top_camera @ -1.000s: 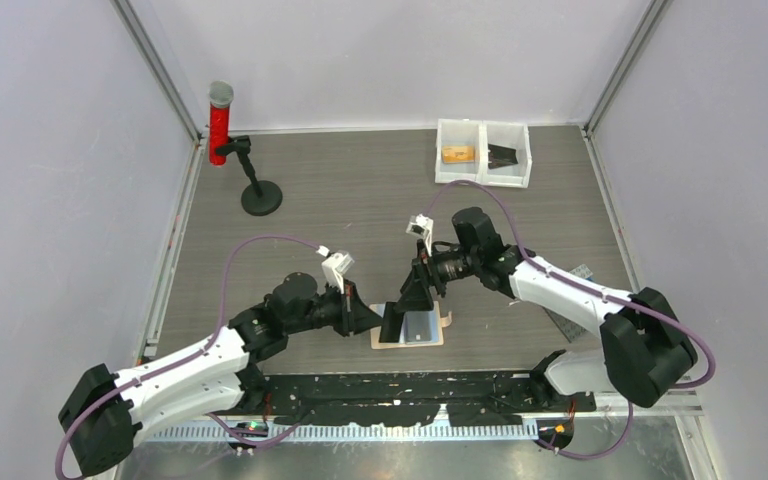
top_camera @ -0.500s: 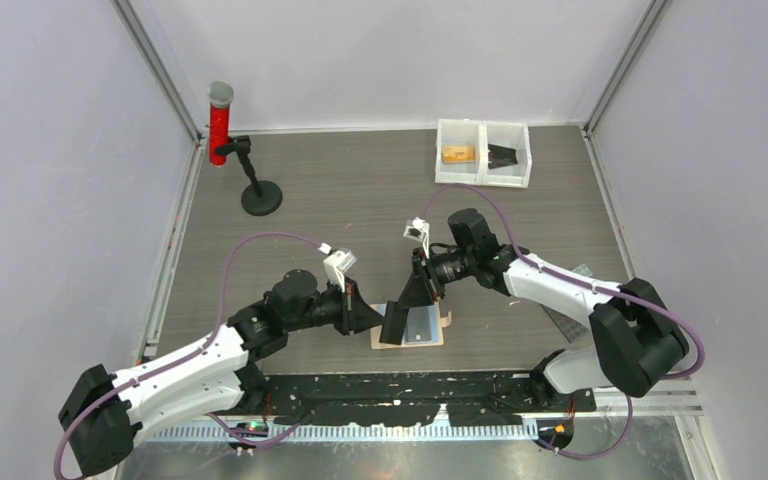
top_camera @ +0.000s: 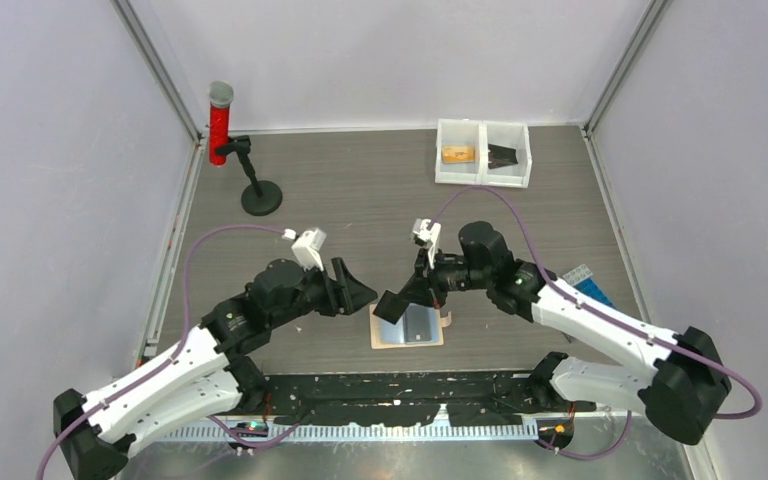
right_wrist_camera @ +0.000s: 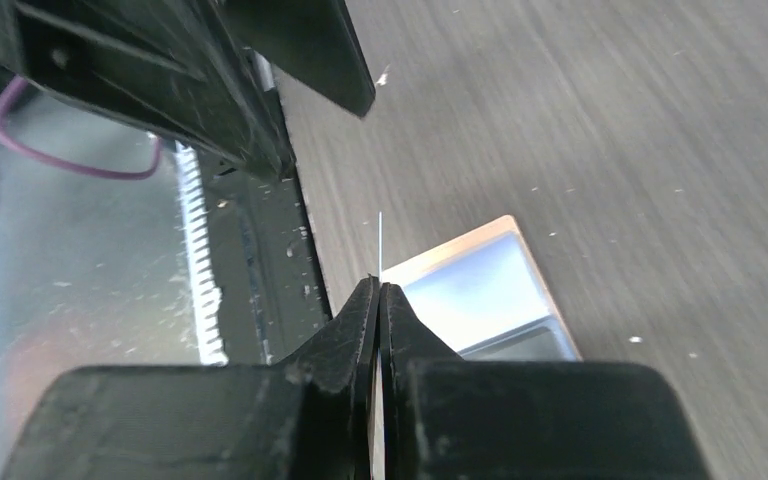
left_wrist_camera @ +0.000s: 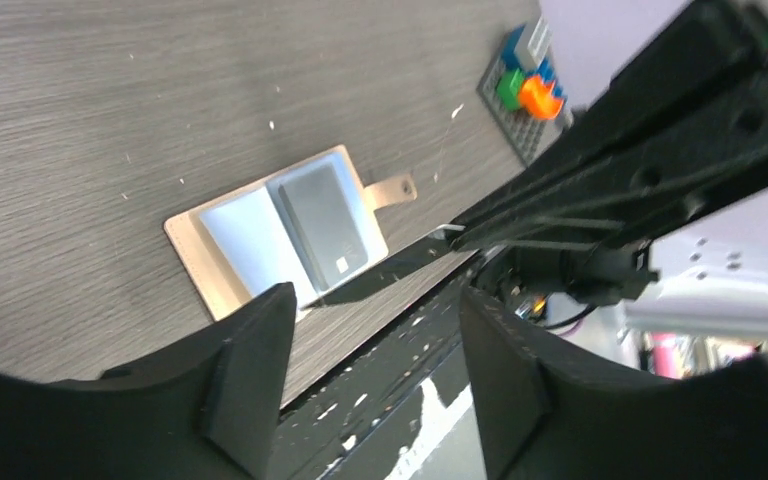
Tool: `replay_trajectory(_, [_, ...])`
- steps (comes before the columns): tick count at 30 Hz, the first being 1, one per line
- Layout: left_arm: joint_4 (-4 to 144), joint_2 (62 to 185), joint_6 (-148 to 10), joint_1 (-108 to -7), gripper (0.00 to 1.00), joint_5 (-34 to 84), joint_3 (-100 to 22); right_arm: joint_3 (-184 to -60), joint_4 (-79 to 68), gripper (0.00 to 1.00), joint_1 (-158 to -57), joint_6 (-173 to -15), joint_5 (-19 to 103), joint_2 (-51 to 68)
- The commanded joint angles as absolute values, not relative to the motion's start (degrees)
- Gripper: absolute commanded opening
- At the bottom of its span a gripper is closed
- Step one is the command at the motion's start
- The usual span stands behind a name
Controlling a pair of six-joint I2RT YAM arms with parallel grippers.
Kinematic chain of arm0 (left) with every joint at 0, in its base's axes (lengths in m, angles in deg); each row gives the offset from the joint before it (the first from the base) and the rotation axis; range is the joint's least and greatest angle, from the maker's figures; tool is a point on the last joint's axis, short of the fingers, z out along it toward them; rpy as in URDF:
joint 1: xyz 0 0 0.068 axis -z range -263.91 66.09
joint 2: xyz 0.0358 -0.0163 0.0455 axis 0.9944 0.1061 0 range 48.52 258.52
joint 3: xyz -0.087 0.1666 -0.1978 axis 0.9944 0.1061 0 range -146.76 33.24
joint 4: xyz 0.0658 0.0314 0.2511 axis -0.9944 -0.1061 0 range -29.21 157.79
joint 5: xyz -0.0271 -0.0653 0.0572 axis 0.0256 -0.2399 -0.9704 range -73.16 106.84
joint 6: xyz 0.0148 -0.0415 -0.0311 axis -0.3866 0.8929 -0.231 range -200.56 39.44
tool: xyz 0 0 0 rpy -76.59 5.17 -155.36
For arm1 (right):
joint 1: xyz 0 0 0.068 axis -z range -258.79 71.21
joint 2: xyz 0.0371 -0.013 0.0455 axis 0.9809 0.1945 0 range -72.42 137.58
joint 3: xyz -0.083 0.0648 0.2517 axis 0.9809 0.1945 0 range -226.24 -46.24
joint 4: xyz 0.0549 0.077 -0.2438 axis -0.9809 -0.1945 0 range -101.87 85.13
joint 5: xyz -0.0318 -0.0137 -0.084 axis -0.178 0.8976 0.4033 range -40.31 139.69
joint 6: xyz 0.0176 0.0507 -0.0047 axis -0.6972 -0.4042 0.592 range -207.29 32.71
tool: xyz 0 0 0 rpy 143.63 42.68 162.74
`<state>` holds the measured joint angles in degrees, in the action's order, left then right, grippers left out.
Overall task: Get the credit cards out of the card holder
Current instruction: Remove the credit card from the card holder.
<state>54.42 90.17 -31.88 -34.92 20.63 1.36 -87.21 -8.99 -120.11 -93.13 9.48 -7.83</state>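
Observation:
The tan card holder (top_camera: 422, 328) lies open on the table near the front edge. A dark credit card (left_wrist_camera: 322, 222) sits in its right pocket, and the left pocket (left_wrist_camera: 240, 225) shows glossy grey-blue. My right gripper (top_camera: 400, 298) hangs just above the holder's left half, shut on another dark credit card (top_camera: 390, 306). That card shows as a thin edge (right_wrist_camera: 380, 240) sticking out of the closed fingertips of the right gripper (right_wrist_camera: 380, 283). My left gripper (top_camera: 360, 293) stands open and empty, up and to the left of the holder. Its wide-apart fingers frame the left wrist view around the gripper (left_wrist_camera: 375, 370).
Two white bins (top_camera: 482, 175) stand at the back right, one with an orange-tan block (top_camera: 457, 154), one with dark items (top_camera: 503, 155). A red cylinder (top_camera: 220, 125) and a black stand (top_camera: 260, 195) are at the back left. A grey plate with coloured bricks (left_wrist_camera: 525, 80) lies right of the holder.
The left gripper has opened and drawn back up and to the left, away from the holder. The right gripper has shut on the dark card and now holds it above the holder.

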Motion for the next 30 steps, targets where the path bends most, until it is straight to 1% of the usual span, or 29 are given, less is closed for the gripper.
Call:
replay_trajectory(1, [46.9,87.8,-23.9,-35.2,0.68,14.1,-3.4,-88.8,-10.4,0.05,-127.9,-88.1,33.9,-13.6])
replay_trajectory(2, [46.7,87.7,-22.1,-35.2,0.70,13.8,-3.8,-88.4,-9.6,0.05,-130.2,-87.9,39.1,-15.2])
replay_trajectory(6, [46.7,88.2,-15.9,-35.2,0.74,13.2,-4.5,-85.8,-6.7,0.05,-137.6,-83.5,55.3,-20.0])
replay_trajectory(12, [52.2,90.1,-8.4,-35.2,0.75,13.6,-2.6,-84.3,-4.0,0.05,-148.0,-77.7,70.3,-22.8])
replay_trajectory(15, [57.8,90.2,-6.3,-35.2,0.75,14.0,-0.8,-85.5,-5.8,0.05,-151.0,-76.3,73.6,-21.0])
replay_trajectory(19, [59.8,91.0,-5.3,-35.2,0.75,13.7,-0.3,-87.1,-7.0,0.05,-155.7,-74.3,80.3,-17.9])
replay_trajectory(23, [60.2,92.5,-4.9,-35.2,0.74,14.5,-0.3,-87.4,-4.4,0.05,-159.0,-73.6,82.6,-16.5])
replay_trajectory(30, [63.7,94.8,-3.1,-35.1,0.69,15.9,1.3,-88.2,-1.3,0.05,-161.9,-73.0,84.8,-14.0])
